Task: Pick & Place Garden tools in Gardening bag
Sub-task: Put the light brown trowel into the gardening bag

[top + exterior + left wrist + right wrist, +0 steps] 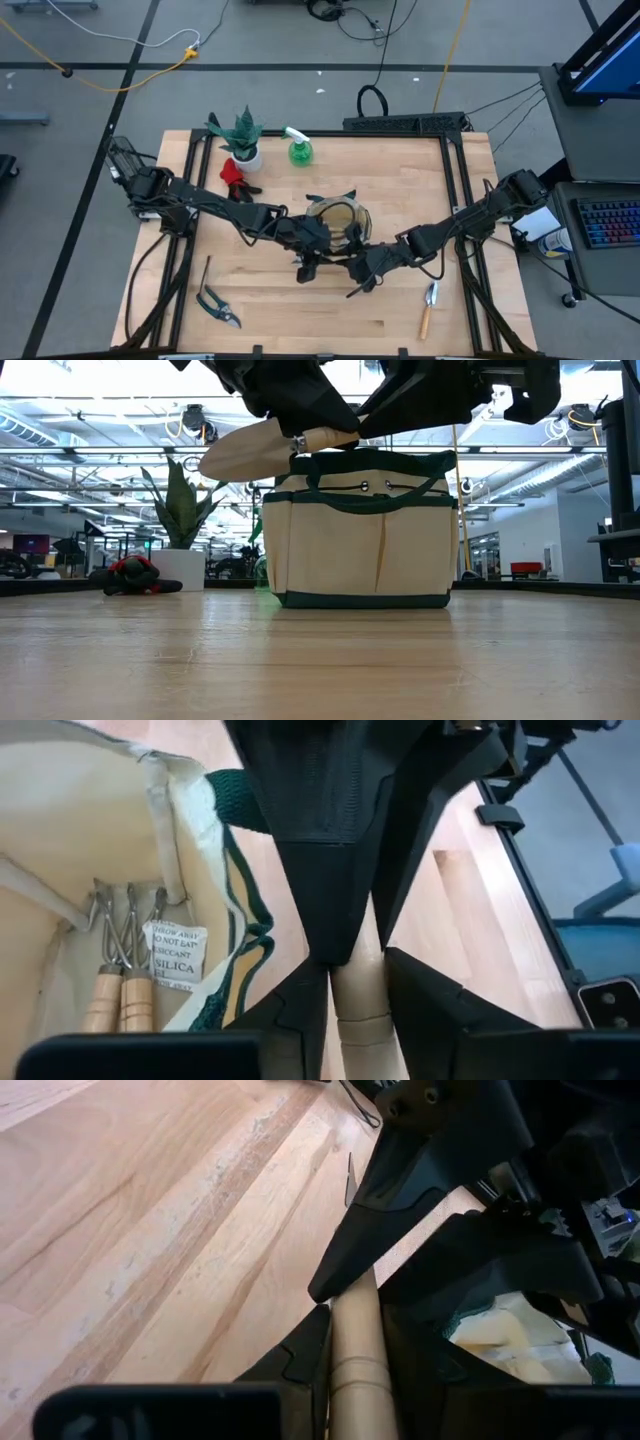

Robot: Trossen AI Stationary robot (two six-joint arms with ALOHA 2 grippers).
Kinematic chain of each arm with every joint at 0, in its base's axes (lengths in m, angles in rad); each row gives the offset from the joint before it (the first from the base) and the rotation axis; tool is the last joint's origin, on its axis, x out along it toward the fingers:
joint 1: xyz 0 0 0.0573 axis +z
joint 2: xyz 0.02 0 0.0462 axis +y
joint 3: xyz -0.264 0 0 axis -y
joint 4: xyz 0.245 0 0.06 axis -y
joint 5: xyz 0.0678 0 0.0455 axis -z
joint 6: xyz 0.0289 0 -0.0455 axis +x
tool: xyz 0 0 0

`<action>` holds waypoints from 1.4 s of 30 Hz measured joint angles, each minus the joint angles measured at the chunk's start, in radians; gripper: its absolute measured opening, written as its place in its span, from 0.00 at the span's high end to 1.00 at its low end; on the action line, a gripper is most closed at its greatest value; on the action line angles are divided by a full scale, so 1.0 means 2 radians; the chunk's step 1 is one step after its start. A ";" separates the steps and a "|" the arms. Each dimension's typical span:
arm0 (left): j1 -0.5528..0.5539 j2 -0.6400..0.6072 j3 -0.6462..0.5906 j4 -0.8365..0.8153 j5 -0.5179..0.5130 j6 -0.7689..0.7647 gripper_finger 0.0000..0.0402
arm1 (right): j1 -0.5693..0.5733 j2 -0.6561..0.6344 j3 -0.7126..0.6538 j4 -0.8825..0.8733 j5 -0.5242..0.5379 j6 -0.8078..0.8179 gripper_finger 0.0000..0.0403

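A trowel with a pale metal blade and a wooden handle hangs about level just above the rim of the beige gardening bag, over its near side. My left gripper and my right gripper meet there, both shut on the handle. Inside the bag two wooden-handled tools lie next to a silica packet. On the table lie another trowel, dark shears, a thin tool, a red item and a green spray bottle. My left gripper has the trowel's wooden handle pinched between its two fingers; the handle runs along the fingers. It slants down from the table's left. The trowel is lifted clear, about level. My right gripper pinches the same handle between its two fingers, again lengthwise, coming from the table's right. The left gripper's finger lies on the handle just ahead of mine.
A spiky green plant in a white pot stands at the far left next to the spray bottle. A black frame borders the wooden table. Bare wood lies in front of the bag.
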 joint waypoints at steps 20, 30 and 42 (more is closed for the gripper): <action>-0.001 -0.065 0.001 0.006 -0.043 0.024 0.39 | 0.003 0.000 0.000 0.000 -0.002 0.137 0.84; -0.008 -0.155 0.000 -0.125 -0.061 0.084 0.39 | 0.008 -0.026 0.000 0.005 0.054 0.167 0.84; -0.020 -0.182 0.000 -0.216 -0.068 0.145 0.39 | -0.044 -0.091 0.000 -0.081 0.068 0.203 0.84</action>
